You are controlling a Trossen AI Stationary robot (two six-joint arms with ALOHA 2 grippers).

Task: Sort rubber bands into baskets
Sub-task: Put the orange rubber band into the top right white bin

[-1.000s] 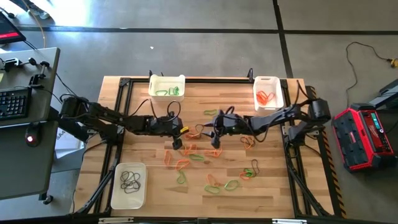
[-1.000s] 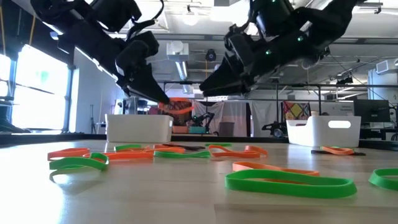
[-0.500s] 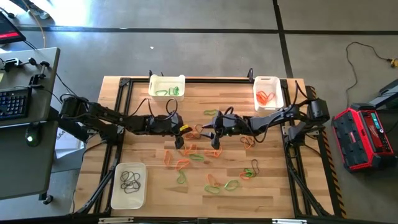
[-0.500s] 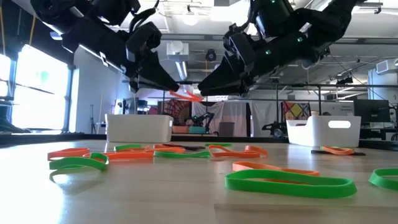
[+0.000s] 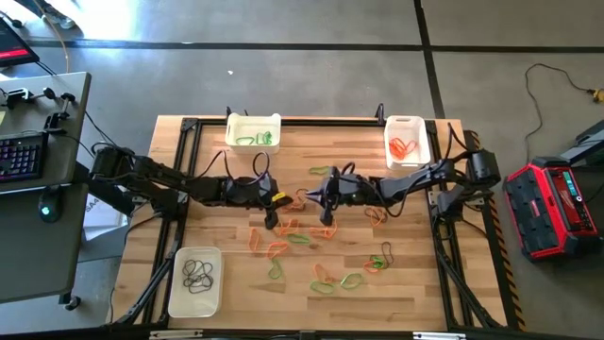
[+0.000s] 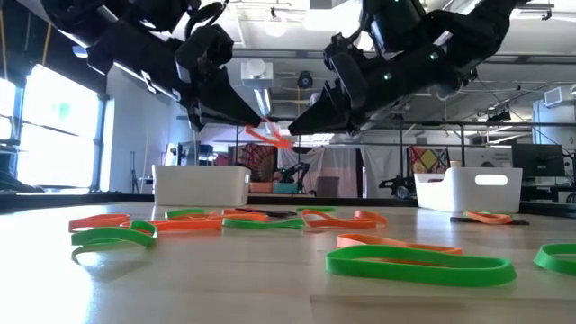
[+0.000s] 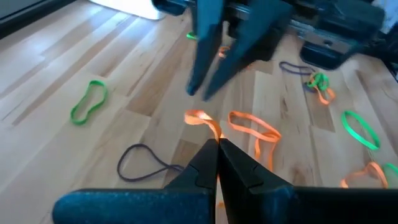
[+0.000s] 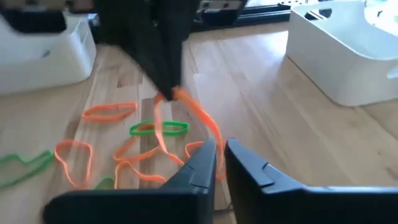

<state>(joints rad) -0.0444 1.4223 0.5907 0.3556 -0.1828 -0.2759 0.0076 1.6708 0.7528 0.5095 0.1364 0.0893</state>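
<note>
Over the table's middle, an orange rubber band (image 6: 270, 137) hangs in the air between my two grippers, whose tips nearly meet. My left gripper (image 5: 279, 200) is shut on one end, and my right gripper (image 5: 304, 197) is slightly open near the other. More green, orange and dark rubber bands (image 5: 283, 236) lie flat on the wood below and toward the near edge. Three white baskets stand on the table: one at the far left (image 5: 253, 116) holds green bands, one at the far right (image 5: 406, 120) holds orange bands, and one at the near left (image 5: 176, 283) holds dark bands. My left gripper pinches one end of the orange band (image 7: 211, 129) between its two fingertips, coming from the table's left and slanting slightly down. The band is lifted clear of the table. My right gripper has its fingertips just off the band's other end (image 8: 214, 138), coming from the table's right and slanting slightly down. The band runs in a shallow curve from this free end to the other gripper's tips (image 8: 166, 94).
Loose bands lie scattered from the table's middle to its near right, among them a green loop (image 5: 351, 280) and a tangle of green and orange (image 5: 377, 263). A black frame (image 5: 311, 120) rims the table. A red case (image 5: 552, 203) stands on the floor to the right.
My left gripper has tipped upward, raising the orange band from hanging below its tips until it points at my right gripper. My right gripper stayed in place and has nearly shut from open, near the band's free end.
</note>
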